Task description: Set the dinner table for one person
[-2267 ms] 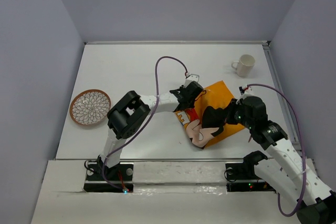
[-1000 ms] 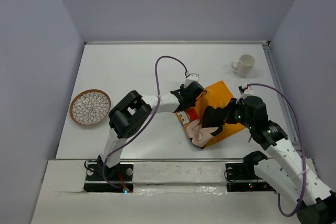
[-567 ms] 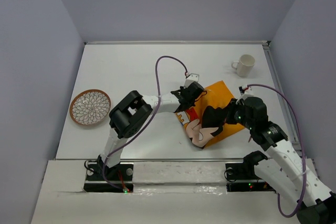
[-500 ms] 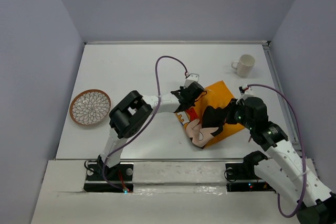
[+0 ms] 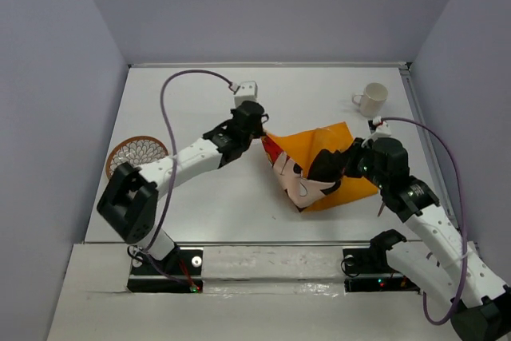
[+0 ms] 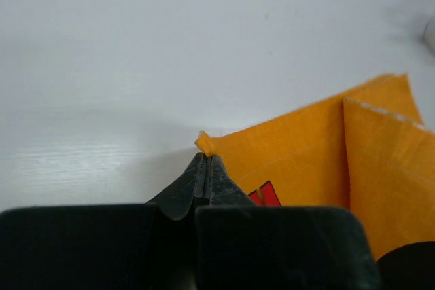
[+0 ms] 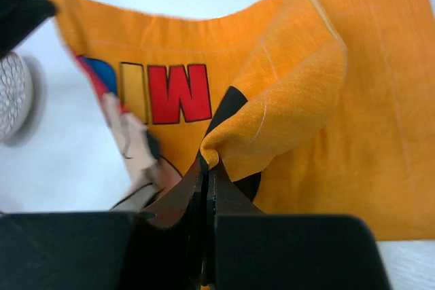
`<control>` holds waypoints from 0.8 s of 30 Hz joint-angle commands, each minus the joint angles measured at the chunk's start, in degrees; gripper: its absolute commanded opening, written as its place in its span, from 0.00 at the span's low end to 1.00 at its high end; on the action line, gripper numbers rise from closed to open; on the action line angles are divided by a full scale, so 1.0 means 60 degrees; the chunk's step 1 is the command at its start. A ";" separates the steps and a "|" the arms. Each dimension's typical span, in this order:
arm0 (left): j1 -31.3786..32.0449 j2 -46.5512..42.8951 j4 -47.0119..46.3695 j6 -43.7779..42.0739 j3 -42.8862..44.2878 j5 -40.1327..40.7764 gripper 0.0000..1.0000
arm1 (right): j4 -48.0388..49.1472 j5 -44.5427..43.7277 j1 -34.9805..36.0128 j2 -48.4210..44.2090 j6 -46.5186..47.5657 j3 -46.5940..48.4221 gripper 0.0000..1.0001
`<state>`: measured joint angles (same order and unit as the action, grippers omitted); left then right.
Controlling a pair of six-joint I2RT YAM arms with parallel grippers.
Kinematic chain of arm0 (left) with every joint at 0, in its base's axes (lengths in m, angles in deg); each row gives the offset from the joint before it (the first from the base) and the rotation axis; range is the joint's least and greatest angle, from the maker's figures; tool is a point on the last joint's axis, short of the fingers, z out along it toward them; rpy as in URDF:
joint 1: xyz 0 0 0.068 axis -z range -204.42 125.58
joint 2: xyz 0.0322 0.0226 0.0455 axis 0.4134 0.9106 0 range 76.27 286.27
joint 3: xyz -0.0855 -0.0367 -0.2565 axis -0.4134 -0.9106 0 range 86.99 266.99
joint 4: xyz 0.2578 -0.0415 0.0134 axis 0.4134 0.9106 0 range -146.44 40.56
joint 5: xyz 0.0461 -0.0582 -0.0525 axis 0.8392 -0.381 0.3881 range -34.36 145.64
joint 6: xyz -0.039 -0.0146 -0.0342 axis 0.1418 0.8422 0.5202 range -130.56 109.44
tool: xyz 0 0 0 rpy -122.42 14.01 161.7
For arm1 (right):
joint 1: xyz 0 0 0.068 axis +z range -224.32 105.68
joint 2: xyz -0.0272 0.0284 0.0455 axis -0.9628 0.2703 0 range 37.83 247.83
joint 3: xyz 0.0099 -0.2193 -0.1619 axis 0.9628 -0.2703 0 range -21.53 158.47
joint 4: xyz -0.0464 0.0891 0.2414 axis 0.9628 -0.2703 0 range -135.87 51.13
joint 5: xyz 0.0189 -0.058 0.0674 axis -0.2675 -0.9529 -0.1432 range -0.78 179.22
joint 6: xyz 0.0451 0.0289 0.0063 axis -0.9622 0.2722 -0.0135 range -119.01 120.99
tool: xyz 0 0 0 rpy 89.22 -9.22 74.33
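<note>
Jaws of both arms pinch the placemat (image 5: 334, 138) on the white, grey-walled dinner table (image 5: 192, 201).

Placemat (image 7: 380, 134) is matt orange woven cloth with visible weave, table (image 5: 207, 209) smooth matt white, mug (image 5: 372, 99) near the far right corner glossy white.

Orange cartoon-mouse placemat (image 5: 323, 140), white dinner table (image 5: 319, 93)
</note>
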<state>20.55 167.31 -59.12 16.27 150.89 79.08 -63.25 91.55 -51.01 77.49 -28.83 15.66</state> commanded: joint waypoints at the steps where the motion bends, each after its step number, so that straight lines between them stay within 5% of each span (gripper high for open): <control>1: -0.1717 -0.1781 -0.0886 0.0129 -0.0410 -0.0213 0.00 | 0.1949 -0.1527 0.0041 0.1136 0.0136 0.1532 0.00; 7: -0.3947 -0.1860 -0.0858 0.0011 0.1226 -0.1152 0.00 | 0.3126 -0.3270 0.0041 0.4635 0.1276 0.4606 0.00; 13: -0.5661 -0.0470 0.0415 -0.0062 0.6098 -0.1942 0.00 | 0.2995 -0.3303 -0.0369 0.7829 0.2653 1.0231 0.00; 16: -0.5941 -0.0612 0.0724 -0.0266 0.6839 -0.1930 0.00 | 0.2483 -0.3085 -0.0369 0.8126 0.3036 1.2051 0.00; 18: -0.5942 -0.0992 0.0535 -0.0282 0.6375 -0.1915 0.00 | 0.2379 -0.3069 -0.0369 0.7747 0.3052 1.1588 0.00; 24: -0.5942 -0.3833 -0.1776 0.0755 0.0206 -0.2135 0.00 | 0.3168 -0.2674 -0.0369 0.5771 0.1750 0.6525 0.00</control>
<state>-15.12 151.62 -61.96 17.12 170.56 66.60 -46.66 74.82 -52.87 116.11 -14.52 69.72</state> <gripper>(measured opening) 0.015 0.036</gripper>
